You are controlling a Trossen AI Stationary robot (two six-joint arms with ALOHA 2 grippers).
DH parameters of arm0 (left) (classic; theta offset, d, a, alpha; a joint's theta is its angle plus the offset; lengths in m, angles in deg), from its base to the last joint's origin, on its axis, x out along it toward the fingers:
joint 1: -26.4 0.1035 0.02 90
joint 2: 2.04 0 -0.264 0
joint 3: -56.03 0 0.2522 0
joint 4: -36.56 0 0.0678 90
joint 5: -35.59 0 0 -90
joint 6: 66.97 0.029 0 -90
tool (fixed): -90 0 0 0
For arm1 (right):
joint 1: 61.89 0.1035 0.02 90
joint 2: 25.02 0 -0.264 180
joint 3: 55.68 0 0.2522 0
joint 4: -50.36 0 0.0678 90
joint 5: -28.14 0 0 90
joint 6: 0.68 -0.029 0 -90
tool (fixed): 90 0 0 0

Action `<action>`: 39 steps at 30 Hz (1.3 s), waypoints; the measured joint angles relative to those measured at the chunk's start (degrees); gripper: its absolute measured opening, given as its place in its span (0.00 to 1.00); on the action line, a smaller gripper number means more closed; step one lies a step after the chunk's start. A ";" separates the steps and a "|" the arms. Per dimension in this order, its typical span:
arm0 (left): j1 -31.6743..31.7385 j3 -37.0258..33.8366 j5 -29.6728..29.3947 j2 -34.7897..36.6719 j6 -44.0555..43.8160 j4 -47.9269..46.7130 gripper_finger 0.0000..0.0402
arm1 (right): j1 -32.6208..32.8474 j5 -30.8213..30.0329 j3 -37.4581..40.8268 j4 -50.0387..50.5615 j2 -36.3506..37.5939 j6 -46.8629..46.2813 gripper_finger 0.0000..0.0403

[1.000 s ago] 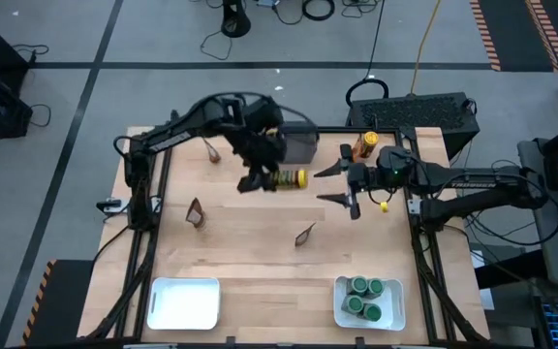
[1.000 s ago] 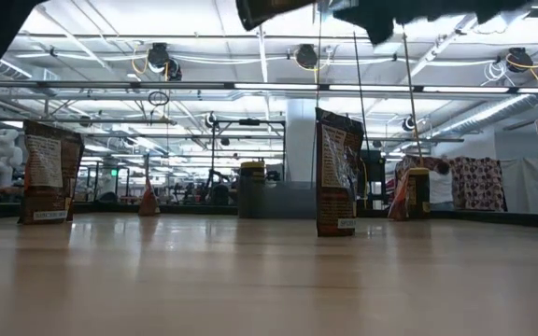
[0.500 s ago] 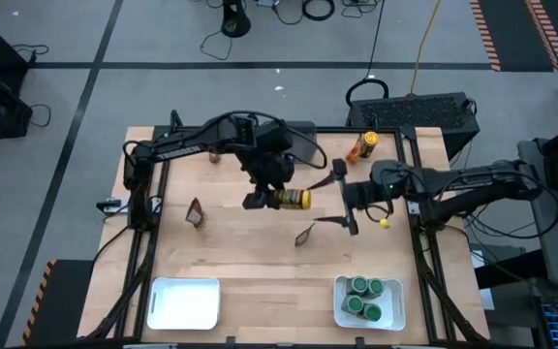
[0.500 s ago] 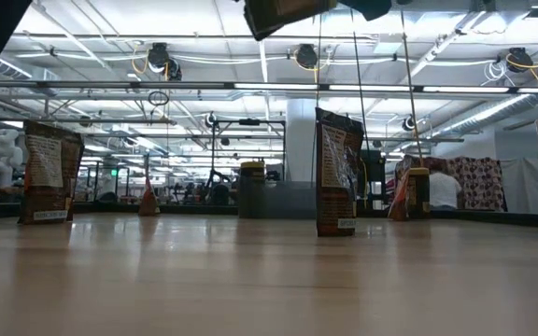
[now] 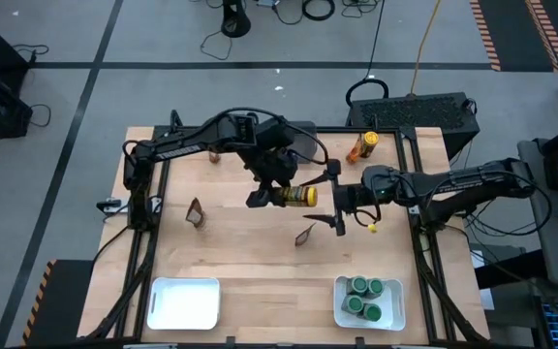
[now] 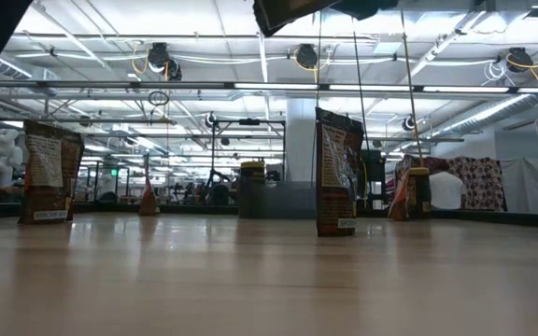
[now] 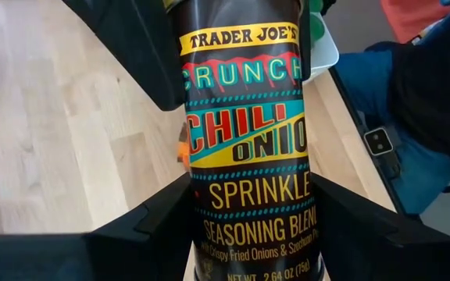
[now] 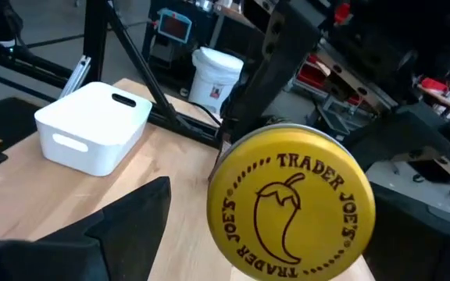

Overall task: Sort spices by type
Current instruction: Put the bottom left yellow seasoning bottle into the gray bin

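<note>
A dark spice jar with a yellow lid (image 5: 296, 197) hangs above the middle of the table, with my left gripper (image 5: 263, 197) shut on it. Its lid (image 8: 291, 203) faces my right gripper (image 5: 334, 199), which stands open just to the right. One finger is on the far side of the lid end and one on the near side, neither touching. Another yellow-lidded jar (image 5: 364, 145) stands at the far right. Brown packets (image 5: 196, 213) (image 5: 305, 234) stand on the wood. Green-lidded jars (image 5: 366, 299) sit in the near right white tray. My left gripper pinches the jar's labelled side wall (image 7: 201, 234) between its two fingers, at the end away from the lid. The fingers slant down from the table's far left side. The jar sticks out past the fingertips, lies about level with its lid toward the right, and is clear of the table.
A white tray (image 5: 184, 301) sits at the near left and a dark grey bin (image 5: 300, 143) at the far middle. A third packet (image 5: 213, 153) lies at the far left. A small yellow bit (image 5: 371, 229) is attached to my right arm.
My left gripper has carried the jar toward the table's near edge and a little to the right, keeping it level. My right gripper has gone left toward the jar's lid, rolled about its own axis and opened wider.
</note>
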 joint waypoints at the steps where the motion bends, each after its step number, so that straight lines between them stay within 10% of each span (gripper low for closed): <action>1: 0.00 0.00 0.00 0.00 0.00 0.02 0.56 | 0.00 0.00 0.00 -0.02 0.00 -0.04 0.86; 12: 0.02 0.04 0.00 0.00 -0.04 -0.03 0.56 | 0.02 0.18 0.02 -1.00 0.94 -1.07 0.83; 25: -0.11 0.04 -0.56 0.00 -1.73 -0.16 0.56 | 0.02 -4.09 0.02 -0.97 1.01 -0.93 0.50; 39: 0.73 2.36 -7.63 -0.07 0.02 -4.55 0.63 | -0.07 -4.83 0.04 2.22 1.01 -2.09 0.52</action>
